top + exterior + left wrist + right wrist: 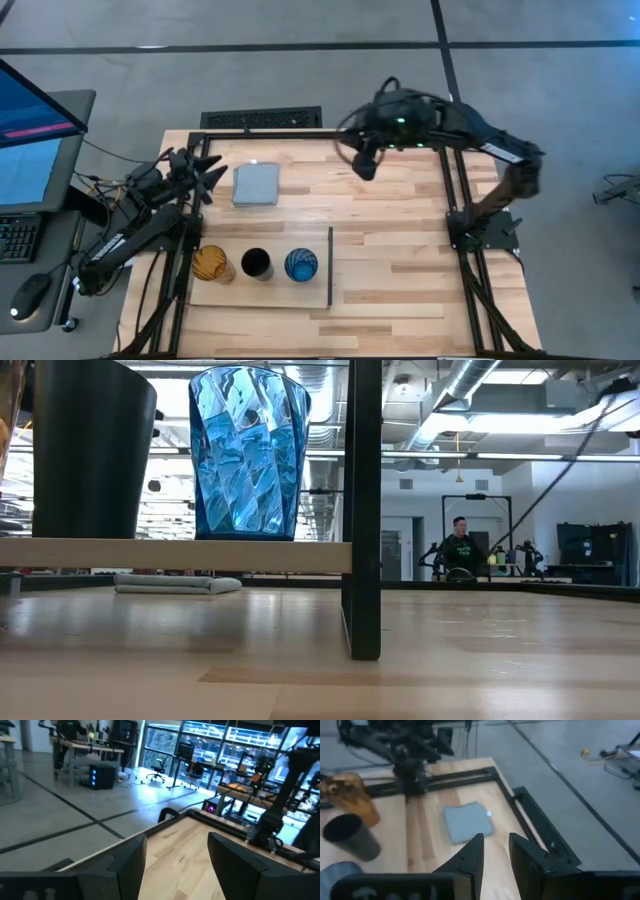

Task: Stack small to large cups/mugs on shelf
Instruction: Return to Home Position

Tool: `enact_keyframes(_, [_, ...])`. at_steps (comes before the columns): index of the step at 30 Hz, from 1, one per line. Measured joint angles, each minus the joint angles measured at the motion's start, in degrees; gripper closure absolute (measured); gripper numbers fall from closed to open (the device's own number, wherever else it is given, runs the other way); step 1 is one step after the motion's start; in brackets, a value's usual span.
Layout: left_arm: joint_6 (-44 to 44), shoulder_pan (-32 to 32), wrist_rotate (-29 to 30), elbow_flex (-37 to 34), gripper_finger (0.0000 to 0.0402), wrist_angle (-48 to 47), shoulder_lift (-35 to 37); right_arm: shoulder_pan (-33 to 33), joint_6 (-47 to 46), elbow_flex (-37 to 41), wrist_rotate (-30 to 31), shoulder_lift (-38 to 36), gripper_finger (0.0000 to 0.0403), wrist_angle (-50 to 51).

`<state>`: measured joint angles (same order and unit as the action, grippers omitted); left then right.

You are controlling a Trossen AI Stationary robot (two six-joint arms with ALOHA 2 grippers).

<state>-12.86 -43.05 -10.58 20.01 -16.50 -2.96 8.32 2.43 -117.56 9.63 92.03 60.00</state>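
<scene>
All three cups are up on the shelf point(270, 296) now, standing apart in one row along its length. The amber cup point(212, 264) is at the end away from the black strip point(331, 268), the black cup point(256, 264) is in the middle, and the blue cup point(301, 264) is just beside the strip. From worktop level the blue cup's faceted wall stands upright on the board, the black one next to it.

The left gripper point(205, 175) hangs beyond the shelf's amber end, over the far part of the worktop point(400, 250). Its fingers point(132, 862) are about half open with nothing between them. The right gripper point(365, 160) is past the strip end of the shelf, well apart from it and up near the worktop's far edge. Its fingers point(474, 855) are a narrow gap apart and empty.

The grey-blue pad point(256, 185) lies flat behind the shelf's middle, clear of the cups.
</scene>
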Motion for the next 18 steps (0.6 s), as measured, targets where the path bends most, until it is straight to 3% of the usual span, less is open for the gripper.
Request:
enact_keyframes(10, [-0.09, 0.0, 3.14, 0.0, 0.0198, 0.52, 0.0, 3.45, -2.42, 39.64, -1.08, -26.59, 0.029, -27.59])
enact_keyframes(18, [0.47, 0.0, 3.38, 0.0, 0.0198, 1.15, 0.0, 4.64, -2.06, 60.85, -19.03, -44.76, 0.029, -44.93])
